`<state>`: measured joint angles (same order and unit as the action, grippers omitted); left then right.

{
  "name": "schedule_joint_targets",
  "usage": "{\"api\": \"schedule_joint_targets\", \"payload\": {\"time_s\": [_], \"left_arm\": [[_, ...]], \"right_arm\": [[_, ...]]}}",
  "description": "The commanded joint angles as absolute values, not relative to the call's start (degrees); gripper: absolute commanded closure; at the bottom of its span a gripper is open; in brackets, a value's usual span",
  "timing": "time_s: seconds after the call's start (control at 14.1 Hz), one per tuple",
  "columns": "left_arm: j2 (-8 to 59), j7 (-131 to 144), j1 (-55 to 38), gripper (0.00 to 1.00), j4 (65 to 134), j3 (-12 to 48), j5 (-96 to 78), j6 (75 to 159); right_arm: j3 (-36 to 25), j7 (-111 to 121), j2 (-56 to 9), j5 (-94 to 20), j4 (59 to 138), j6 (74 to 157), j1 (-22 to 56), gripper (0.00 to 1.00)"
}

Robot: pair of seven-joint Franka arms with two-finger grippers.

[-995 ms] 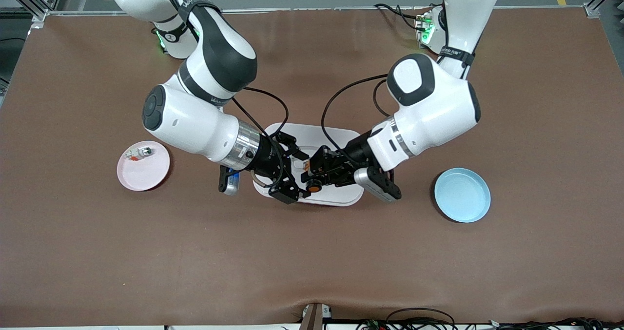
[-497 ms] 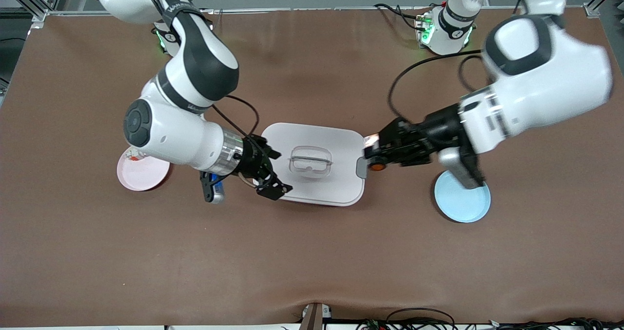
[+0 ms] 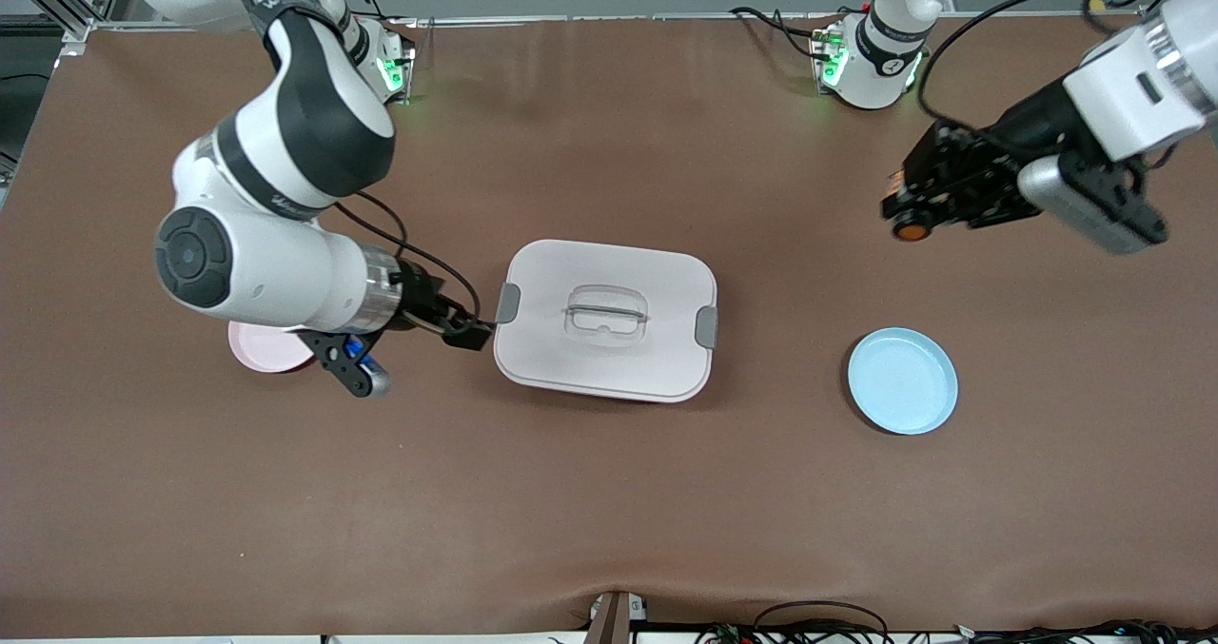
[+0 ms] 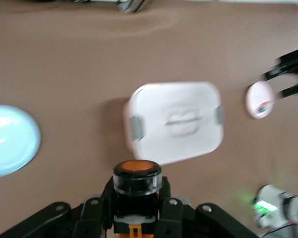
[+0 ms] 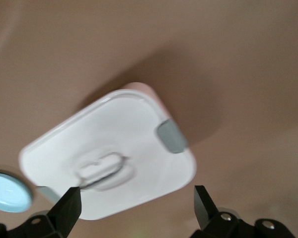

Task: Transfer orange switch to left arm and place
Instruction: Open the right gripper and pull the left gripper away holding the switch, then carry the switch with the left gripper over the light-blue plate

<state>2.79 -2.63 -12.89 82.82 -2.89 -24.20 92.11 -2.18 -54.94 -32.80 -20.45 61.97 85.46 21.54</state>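
Observation:
The orange switch point(image 3: 908, 230) is held in my left gripper point(image 3: 915, 218), up in the air over bare table between the left arm's base and the blue plate. In the left wrist view the switch point(image 4: 137, 181) sits upright between the fingers, orange face outward. The white lidded box point(image 3: 657, 287) stands at the table's middle; it also shows in the left wrist view point(image 4: 188, 99) and the right wrist view point(image 5: 134, 124). My right gripper point(image 3: 468, 333) is open and empty, high beside the box's grey clasp at the right arm's end. Its two fingertips point(image 5: 68, 210) stand wide apart.
A blue plate point(image 3: 902, 380) lies toward the left arm's end, nearer the front camera than the left gripper. A pink plate point(image 3: 255, 354), mostly hidden under the right arm, lies toward the right arm's end. In the left wrist view it point(image 4: 258, 94) holds a small part.
The left gripper has carried the switch from over the box out toward the left arm's end. The right gripper, open, has drawn back off the box toward the pink plate.

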Motion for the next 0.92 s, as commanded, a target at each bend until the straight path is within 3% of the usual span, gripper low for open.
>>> {"api": "schedule_joint_targets", "payload": {"time_s": [0.0,0.28,0.85], "left_arm": [[0.1,0.3,-12.7,1.0,84.6,-2.1,-14.4,88.2],[0.6,18.9,-12.1,1.0,84.8,-2.3,-10.4,86.1],[4.0,56.6,-10.0,1.0,83.9,-2.7,-4.3,86.4]], "right_arm": [[-1.5,-43.1,-31.0,-14.6,62.7,77.2,18.5,0.0],[-1.5,-27.5,-29.5,-9.1,63.8,68.7,14.4,0.0],[-1.5,-9.7,-20.0,-4.0,75.9,66.4,8.3,0.0]]}}
